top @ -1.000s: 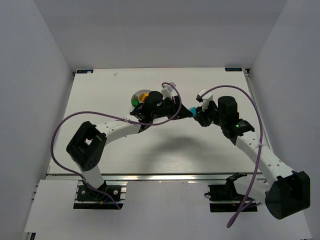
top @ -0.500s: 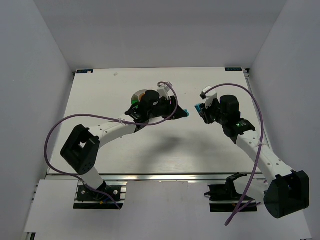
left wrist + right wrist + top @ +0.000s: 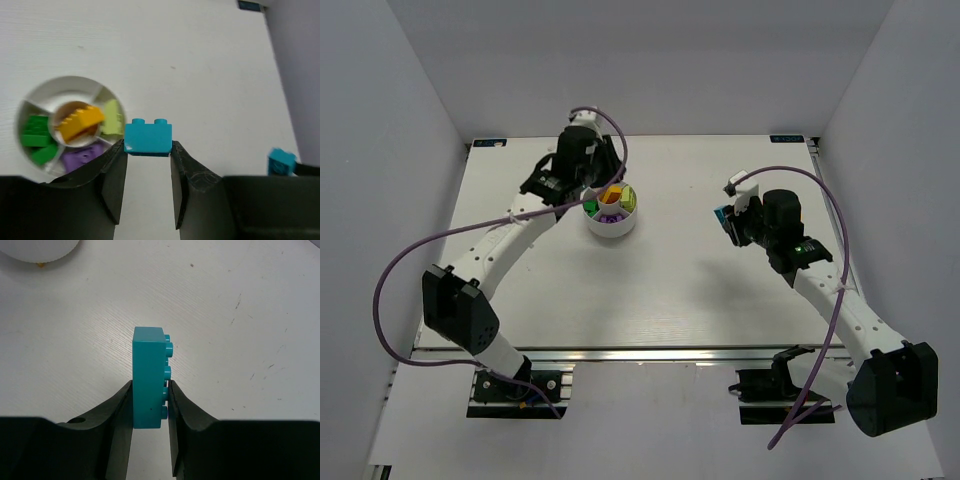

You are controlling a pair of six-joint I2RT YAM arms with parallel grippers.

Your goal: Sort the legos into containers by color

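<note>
The round white dish (image 3: 611, 226) stands at the table's back middle; the left wrist view shows its rim (image 3: 75, 80). It holds an orange brick (image 3: 80, 122) in the central well, dark green bricks (image 3: 37, 140), a lime green brick (image 3: 114, 117) and purple bricks (image 3: 82, 155) in wedges. My left gripper (image 3: 600, 188) hovers at the dish's back-left, shut on a small cyan brick (image 3: 148, 136). My right gripper (image 3: 727, 216) is to the right of the dish, shut on a longer cyan brick (image 3: 149, 377) held on edge above the table.
The right gripper's cyan brick also shows in the left wrist view (image 3: 281, 161) at the lower right. The dish's rim (image 3: 40, 250) is at the top left of the right wrist view. White walls enclose the table on three sides.
The two grippers met at joined cyan bricks, then pulled apart with one each. My left arm swung back and left, uncovering the dish. The right gripper drew slightly right.
</note>
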